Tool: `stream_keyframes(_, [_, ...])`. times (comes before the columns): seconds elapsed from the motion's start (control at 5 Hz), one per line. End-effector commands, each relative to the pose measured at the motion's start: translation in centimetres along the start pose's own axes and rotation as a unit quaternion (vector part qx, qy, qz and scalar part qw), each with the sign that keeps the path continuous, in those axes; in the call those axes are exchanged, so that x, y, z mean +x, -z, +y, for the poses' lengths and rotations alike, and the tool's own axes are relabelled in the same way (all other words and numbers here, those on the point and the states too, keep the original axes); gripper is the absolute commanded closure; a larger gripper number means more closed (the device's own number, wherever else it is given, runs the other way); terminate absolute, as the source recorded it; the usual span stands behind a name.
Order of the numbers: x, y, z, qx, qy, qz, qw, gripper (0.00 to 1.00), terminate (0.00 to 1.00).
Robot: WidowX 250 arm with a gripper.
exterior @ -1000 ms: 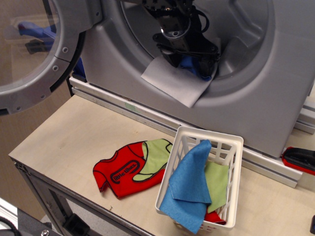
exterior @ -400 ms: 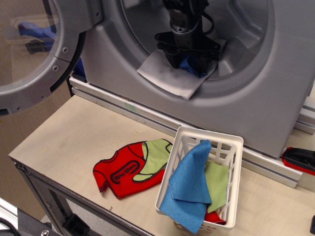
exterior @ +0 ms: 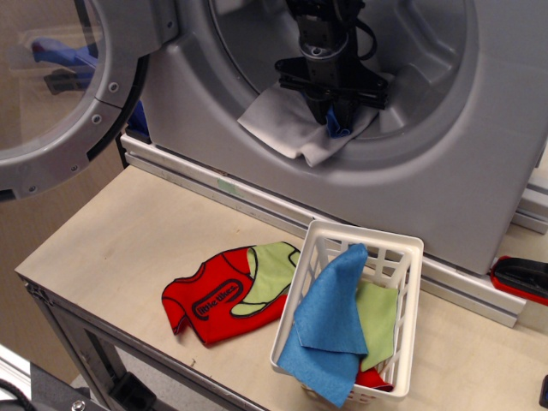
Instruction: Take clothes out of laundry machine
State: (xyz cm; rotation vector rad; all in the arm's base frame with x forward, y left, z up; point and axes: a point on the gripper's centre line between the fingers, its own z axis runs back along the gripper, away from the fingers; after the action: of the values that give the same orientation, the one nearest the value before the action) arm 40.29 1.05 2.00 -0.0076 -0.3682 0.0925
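Crumpled grey-white sheet [exterior: 282,128] over drum lip [exterior: 360,175]

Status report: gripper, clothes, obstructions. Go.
Gripper in the drum opening, closed on a blue cloth. Pale sheet draped over the washer rim. Basket below holds a blue cloth already. No obstructions seen.

We see an all-black gripper [exterior: 336,118]: matte blocky housing, wide crossbar body tapering to dark fingers, a round ring-shaped fitting on the wrist, black cable looped alongside at right.
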Motion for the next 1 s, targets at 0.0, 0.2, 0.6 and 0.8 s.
stream_keyframes(0.0, [-0.1, -2.7, -0.4, 0.029, 0.018, 0.03, 0.999, 1.0, 0.0])
stream_keyframes(0.2, [-0.6, -5.8, -1.6, 0.055, -0.008, 0.036, 0.9978, 1.0, 0.0])
stream_keyframes(0.6, [-2.6, -11.2, -5.3, 0.088, -0.092, 0.039, 0.9911, 1.0, 0.0])
stream_keyframes(0.8, [-6.0, -10.3, -6.7, 0.071, -0.134, 0.036, 0.9878, 1.0, 0.0])
